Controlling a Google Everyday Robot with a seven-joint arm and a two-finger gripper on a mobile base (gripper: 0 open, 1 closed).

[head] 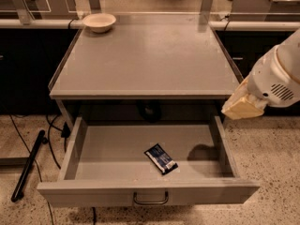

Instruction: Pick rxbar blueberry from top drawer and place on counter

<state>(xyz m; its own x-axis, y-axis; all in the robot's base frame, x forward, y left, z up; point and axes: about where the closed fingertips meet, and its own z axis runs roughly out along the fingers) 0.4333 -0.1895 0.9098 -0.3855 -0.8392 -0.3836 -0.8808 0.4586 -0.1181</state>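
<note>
The rxbar blueberry (161, 158), a dark navy wrapper with white print, lies flat and turned diagonally on the floor of the open top drawer (117, 149), right of centre near the front. The drawer is pulled fully out, and its curved handle (150, 199) shows on the front panel. The grey counter (145, 60) is above it. My gripper (240, 105), cream-coloured on a white arm, hangs at the right. It is beside the counter's front right corner, above the drawer's right wall, and well above and right of the bar. It holds nothing that I can see.
A cream bowl (99, 21) stands at the counter's back left corner. Black side cabinets (28, 69) flank the counter. A black rod (28, 165) and cables lie on the speckled floor at the left. Chair legs show far behind.
</note>
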